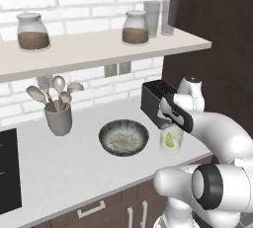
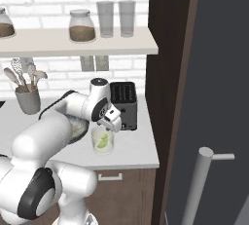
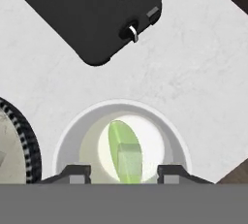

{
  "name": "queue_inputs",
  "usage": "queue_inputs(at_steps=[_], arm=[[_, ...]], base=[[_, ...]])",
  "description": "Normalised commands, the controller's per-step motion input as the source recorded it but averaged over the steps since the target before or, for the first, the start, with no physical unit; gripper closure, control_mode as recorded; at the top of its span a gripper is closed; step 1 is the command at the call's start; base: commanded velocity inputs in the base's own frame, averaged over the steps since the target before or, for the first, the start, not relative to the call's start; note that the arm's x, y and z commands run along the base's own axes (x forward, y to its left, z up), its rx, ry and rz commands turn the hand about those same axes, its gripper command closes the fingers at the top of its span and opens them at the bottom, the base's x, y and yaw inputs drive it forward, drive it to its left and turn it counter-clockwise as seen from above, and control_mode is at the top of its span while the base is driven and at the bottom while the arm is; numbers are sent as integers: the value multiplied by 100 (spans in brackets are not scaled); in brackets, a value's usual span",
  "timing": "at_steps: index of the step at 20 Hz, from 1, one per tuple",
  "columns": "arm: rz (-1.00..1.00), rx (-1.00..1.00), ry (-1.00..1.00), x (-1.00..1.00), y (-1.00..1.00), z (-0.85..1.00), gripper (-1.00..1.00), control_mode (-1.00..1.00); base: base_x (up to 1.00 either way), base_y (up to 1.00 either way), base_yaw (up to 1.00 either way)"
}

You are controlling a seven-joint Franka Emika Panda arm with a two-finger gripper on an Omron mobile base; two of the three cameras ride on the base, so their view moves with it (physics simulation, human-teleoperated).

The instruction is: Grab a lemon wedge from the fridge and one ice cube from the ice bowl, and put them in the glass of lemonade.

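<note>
The glass of lemonade (image 1: 171,140) (image 2: 103,141) stands on the white counter between the ice bowl and the toaster. A yellow-green lemon wedge (image 3: 115,133) (image 1: 170,139) (image 2: 101,142) lies inside it. A small pale ice cube (image 3: 130,162) shows over the liquid, free of both fingertips. My gripper (image 3: 125,172) (image 1: 170,123) (image 2: 109,125) hangs straight above the glass rim (image 3: 121,105), pointing down, open with its tips well apart. The ice bowl (image 1: 123,137) sits just left of the glass; its dark rim (image 3: 24,136) shows in the hand view. The fridge door (image 2: 219,73) fills the right.
A black toaster (image 1: 155,101) (image 2: 124,103) (image 3: 97,14) stands right behind the glass. A grey utensil holder (image 1: 58,118) sits at the back left. The shelf above carries two brown-filled jars (image 1: 134,27) and tall glasses (image 1: 160,17). The counter edge (image 2: 146,163) is close.
</note>
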Motion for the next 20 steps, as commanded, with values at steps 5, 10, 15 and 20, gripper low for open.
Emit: queue_inputs(at_steps=[5,10,15,20], arm=[[0,0,-1,-5,0,0,-100,-100],[0,3,-7,-24,0,27,-100,-100],[0,4,-5,-16,0,40,-100,-100],[0,2,-6,-14,0,24,-100,-100]], base=[[0,0,0],[0,0,0],[0,0,0],[0,0,0]])
